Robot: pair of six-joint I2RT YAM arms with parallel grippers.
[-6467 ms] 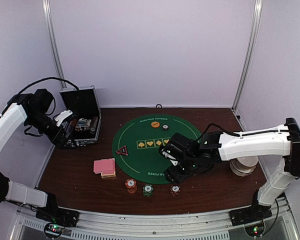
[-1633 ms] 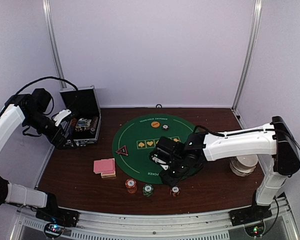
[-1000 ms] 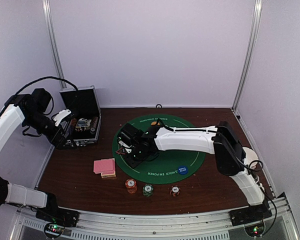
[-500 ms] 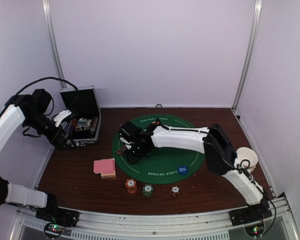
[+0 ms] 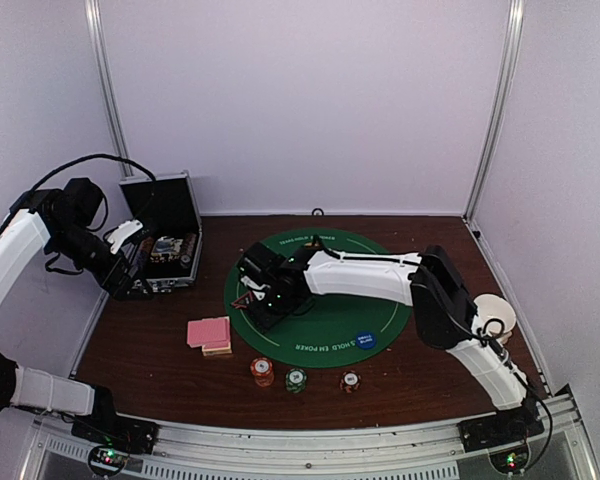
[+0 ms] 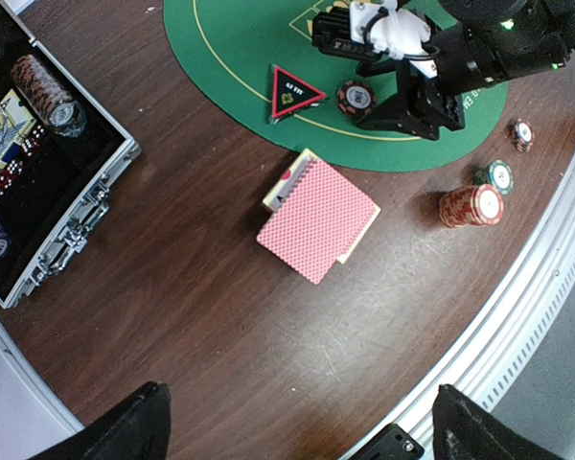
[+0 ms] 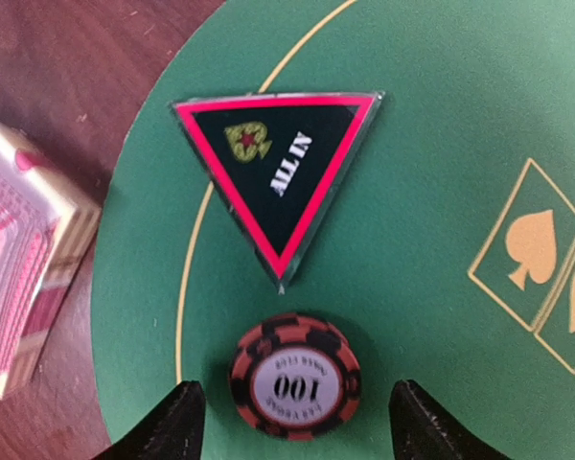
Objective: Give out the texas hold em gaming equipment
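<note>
Poker chip (image 7: 295, 376) (red and black, marked 100): lies flat on the green felt mat (image 7: 441, 115), just below the lower tip of the black-red triangle (image 7: 278, 172). The two are close but do not touch.

Right gripper (image 5: 263, 308): positioned low over the left part of the mat. Its fingers (image 7: 172, 422) stand spread on either side of the chip, with green felt visible between each finger and the chip's rim. Nothing is gripped.

Left gripper (image 5: 130, 265): held above the left side of the table (image 6: 192, 326), beside the case (image 5: 165, 240), which stands with its lid raised. Its fingers (image 6: 125, 426) are at full spread and hold nothing.

Remaining equipment:
- Playing cards (image 6: 316, 218): a pink-red-backed pile lying askew over a cream-edged one, on bare table just off the mat's left edge.
- Chip stacks: three in a row on the table along the mat's near edge, namely a red stack (image 5: 262, 371), a green one (image 5: 296, 379) and a lower one (image 5: 350, 381).
- Blue marker disc (image 5: 366, 340): on the mat, near its near rim, well apart from the right gripper.
- Further chips lie in rows inside the case (visible in the left wrist view).
</note>
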